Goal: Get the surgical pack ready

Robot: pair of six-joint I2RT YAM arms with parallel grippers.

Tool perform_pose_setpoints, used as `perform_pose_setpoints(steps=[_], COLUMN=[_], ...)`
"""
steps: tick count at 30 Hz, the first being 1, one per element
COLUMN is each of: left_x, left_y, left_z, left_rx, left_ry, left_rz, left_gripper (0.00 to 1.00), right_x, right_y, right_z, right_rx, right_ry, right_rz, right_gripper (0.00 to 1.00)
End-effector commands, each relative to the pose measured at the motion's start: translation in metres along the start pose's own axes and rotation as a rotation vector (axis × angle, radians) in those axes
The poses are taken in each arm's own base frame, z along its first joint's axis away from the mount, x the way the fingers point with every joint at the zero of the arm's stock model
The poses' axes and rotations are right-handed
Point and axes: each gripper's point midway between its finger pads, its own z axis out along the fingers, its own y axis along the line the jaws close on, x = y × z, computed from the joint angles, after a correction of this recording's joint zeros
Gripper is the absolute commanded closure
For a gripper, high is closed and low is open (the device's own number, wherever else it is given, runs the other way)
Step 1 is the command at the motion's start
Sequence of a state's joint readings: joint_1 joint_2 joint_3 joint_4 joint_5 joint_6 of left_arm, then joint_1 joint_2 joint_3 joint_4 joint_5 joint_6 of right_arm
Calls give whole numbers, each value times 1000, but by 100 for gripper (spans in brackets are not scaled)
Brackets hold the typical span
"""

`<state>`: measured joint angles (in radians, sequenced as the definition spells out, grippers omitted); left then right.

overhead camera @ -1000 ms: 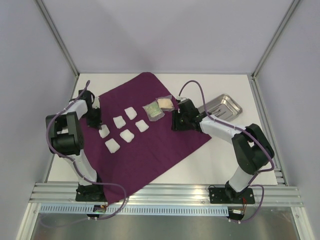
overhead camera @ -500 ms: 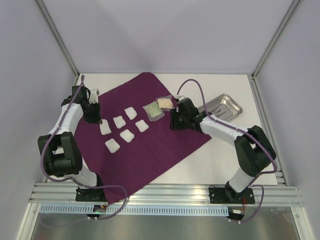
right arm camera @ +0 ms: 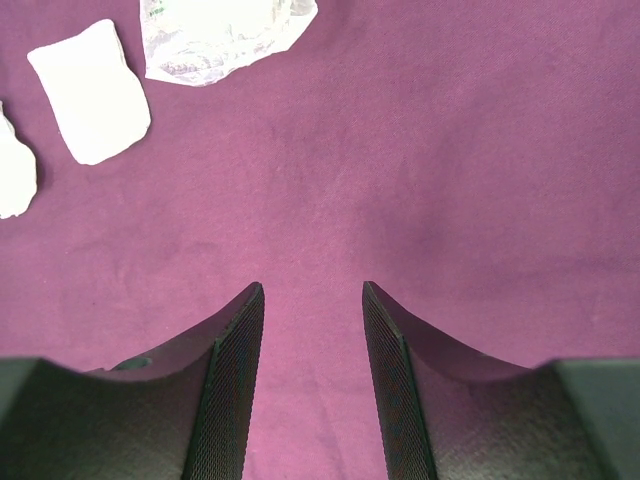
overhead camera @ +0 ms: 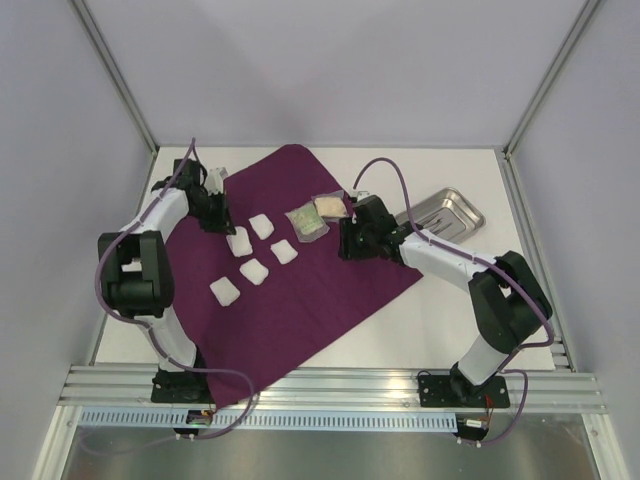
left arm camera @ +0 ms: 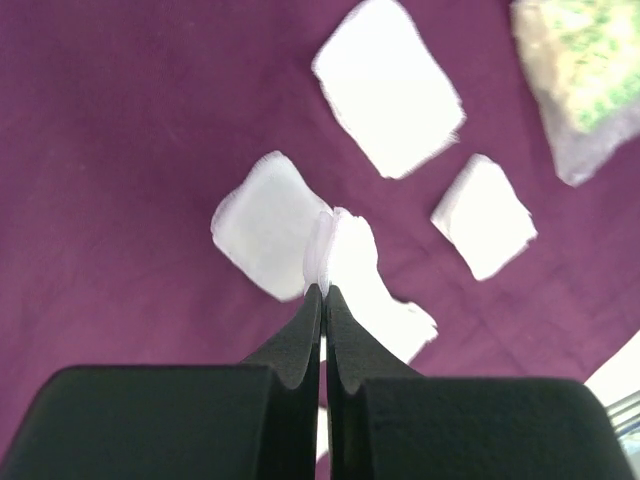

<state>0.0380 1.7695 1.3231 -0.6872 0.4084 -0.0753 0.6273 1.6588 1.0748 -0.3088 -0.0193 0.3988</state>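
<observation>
While the left end effector has its fingers pressed together on only the thin upper edge of one white gauze square, that grip looks like the weakest point. In the top view the square is held above the left-middle part of the purple cloth, well in from the cloth's edge. The wrist view shows it over the other gauze squares, which lie flat in loose rows. A pinch this shallow on soft, floppy material could slip during a quick swing. The piece might then land on a neighbouring square or fall past the cloth onto the bare table. It could also unfold or trail as it travels and brush the squares beneath it out of line.

The steel tray stands on the table at the right, off the cloth and beyond the right arm. If the gauze is meant for the tray, the carry would cross the clear packets and the space the right arm occupies, so the two arms could meet.

The right end effector hangs low over bare cloth just beside the packets, its fingers apart with nothing between them. Dropping further or sweeping sideways from there could catch the fabric and bunch it. That would drag the squares and packets along.
</observation>
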Motion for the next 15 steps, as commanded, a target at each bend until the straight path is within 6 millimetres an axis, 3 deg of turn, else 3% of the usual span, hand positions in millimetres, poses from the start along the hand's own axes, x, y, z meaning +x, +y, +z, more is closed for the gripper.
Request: perform_pose_setpoints(steps=[1,7,15], left_x=[-16,-35,-32], left_y=[0,11,17], left_z=[16,27,19], left_rx=[32,11,18], left_ry=[-30,-86,-101], left_rz=[-49,-83,-113], left_gripper=[100,100,100], right_x=[-24,-25,-22], right_y=[13,12,10], right_z=[-9,-10,-9], right_rx=[-26,-20,-10], right_ry=[-60,-58,-48], right_rz=[-13,-19,-31], right_gripper=[53,53,53])
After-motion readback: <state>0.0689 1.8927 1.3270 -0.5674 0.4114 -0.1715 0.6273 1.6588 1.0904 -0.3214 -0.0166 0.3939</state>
